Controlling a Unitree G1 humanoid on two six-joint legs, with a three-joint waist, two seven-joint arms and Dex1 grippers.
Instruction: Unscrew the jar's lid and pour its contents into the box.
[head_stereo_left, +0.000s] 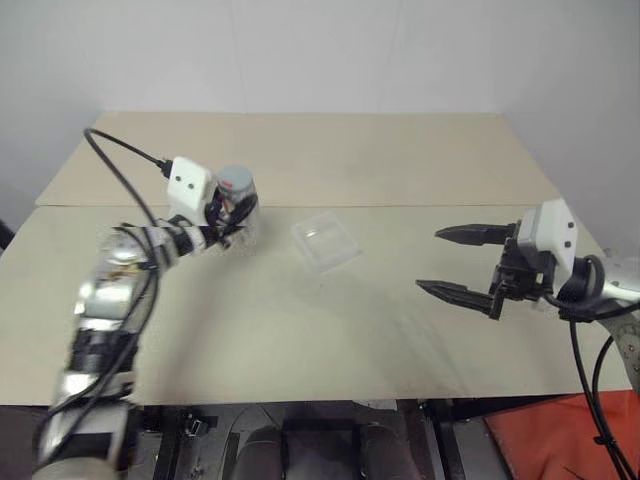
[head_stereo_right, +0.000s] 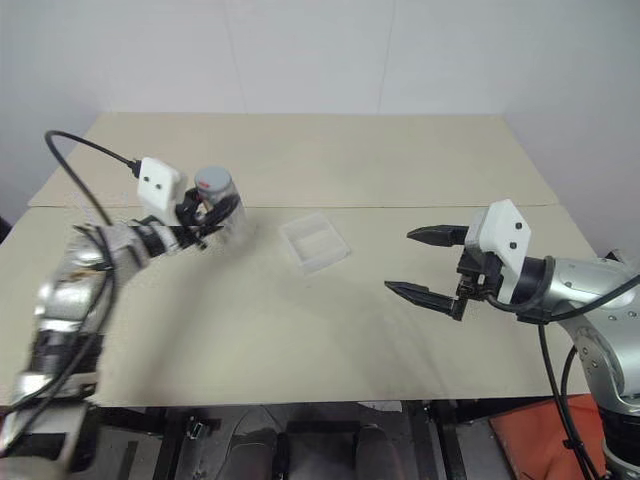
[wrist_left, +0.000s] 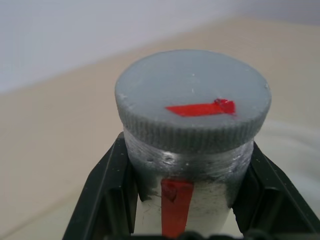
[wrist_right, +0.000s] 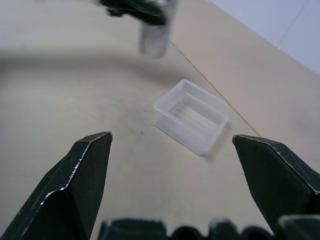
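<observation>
Jar: the jar (head_stereo_left: 237, 200) was clamped upright by its body in the left gripper (head_stereo_left: 232, 213), lifted off the table (head_stereo_left: 300, 330), to the robot's left of the box.
Lid: the grey ribbed lid (wrist_left: 192, 102) sat fully on the jar, a red stripe across its top and another down the jar's side; not yet unscrewed.
Left jaws: clenched on the jar just under the lid, one on each side.
Right jaws: the right gripper (head_stereo_left: 458, 261) was released, spread wide and holding nothing, well apart from the jar, pointing across the table toward it and the box.
Box: the clear plastic box (head_stereo_left: 325, 241) lay on the table between the two grippers, nearer the jar, and looked empty.
Contents: hidden inside the closed jar; could not be told.
Risk, grip: the jar's body looked smooth, so it might spin in the left jaws when the lid is twisted.
Risk, pour: the box looked light and shallow, so a nudge could slide it and pellets could bounce out.
</observation>
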